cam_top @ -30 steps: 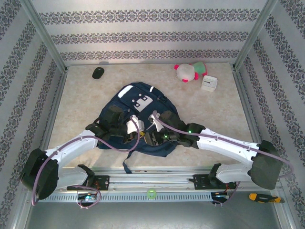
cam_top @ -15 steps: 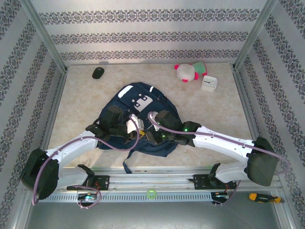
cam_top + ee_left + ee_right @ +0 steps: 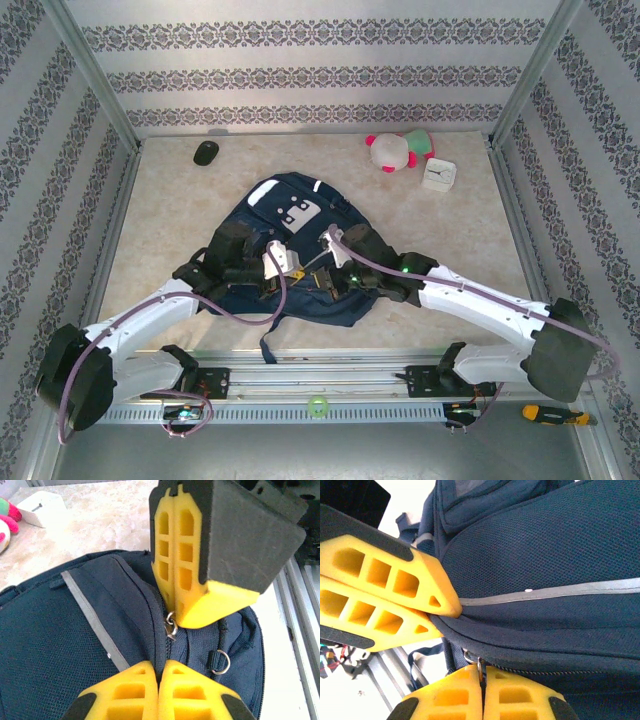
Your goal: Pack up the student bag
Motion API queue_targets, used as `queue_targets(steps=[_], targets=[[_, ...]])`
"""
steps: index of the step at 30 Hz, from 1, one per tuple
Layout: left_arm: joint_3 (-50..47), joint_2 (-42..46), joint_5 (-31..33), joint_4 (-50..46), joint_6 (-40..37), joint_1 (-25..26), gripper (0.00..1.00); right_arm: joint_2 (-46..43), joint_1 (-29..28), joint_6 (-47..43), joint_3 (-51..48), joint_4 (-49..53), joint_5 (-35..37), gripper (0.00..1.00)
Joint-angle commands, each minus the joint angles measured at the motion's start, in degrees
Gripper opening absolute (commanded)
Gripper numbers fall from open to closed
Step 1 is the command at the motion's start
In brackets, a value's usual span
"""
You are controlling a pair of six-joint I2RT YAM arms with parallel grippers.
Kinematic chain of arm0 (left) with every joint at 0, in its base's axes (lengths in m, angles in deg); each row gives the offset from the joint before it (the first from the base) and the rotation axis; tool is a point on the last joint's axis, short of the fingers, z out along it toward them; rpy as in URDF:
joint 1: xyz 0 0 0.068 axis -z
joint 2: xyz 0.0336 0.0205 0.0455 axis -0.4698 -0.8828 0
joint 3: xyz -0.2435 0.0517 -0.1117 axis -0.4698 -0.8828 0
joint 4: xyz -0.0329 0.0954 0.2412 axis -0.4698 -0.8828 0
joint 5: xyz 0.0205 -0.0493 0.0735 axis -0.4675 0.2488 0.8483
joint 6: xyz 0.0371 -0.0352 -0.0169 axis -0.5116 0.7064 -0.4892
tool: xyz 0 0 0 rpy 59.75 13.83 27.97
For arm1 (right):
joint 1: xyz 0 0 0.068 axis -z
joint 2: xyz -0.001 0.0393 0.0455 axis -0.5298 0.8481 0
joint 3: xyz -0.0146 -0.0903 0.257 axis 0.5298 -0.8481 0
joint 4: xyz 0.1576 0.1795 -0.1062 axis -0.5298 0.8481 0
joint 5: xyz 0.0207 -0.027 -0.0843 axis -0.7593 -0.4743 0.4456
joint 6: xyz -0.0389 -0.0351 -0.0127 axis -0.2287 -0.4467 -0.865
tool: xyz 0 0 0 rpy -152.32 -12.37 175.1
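It looks like you are unzipping the student bag, which lies flat in the middle of the tabletop. Your left tool pinches the bag's cloth by the zip. Your right tool pinches the zip pull. Next, slide the pull along while the left holds firm.

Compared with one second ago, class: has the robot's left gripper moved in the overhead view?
No. The left gripper, shut on the student bag, has stayed in place.

Bare table flanks the student bag; plush toy and box behind.
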Motion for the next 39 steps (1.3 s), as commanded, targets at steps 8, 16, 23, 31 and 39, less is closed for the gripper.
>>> queue_targets(steps=[8, 16, 23, 31, 39], targets=[[0.6, 1.8, -5.1, -6.4, -0.8, -2.4, 0.0, -1.3, 4.1, 3.5, -2.5, 3.9, 7.1, 0.0], [0.6, 2.5, -4.7, -9.7, -3.0, -2.8, 0.0, -3.0, 7.3, 5.9, -4.0, 4.6, 14.5, 0.0], [0.6, 3.1, -3.4, -12.1, -3.4, -3.8, 0.0, -5.3, 9.4, 6.8, -5.4, 4.8, 15.3, 0.0], [-1.0, 7.0, -2.8, -14.6, -3.0, -3.9, 0.0, -4.8, 12.5, 5.3, -7.0, 0.0, 10.2, 0.0], [-5.8, 16.4, 22.0, -9.6, 18.3, -4.0, 0.5, -6.6, 8.3, 9.7, -9.7, -4.2, 7.7, 0.0]])
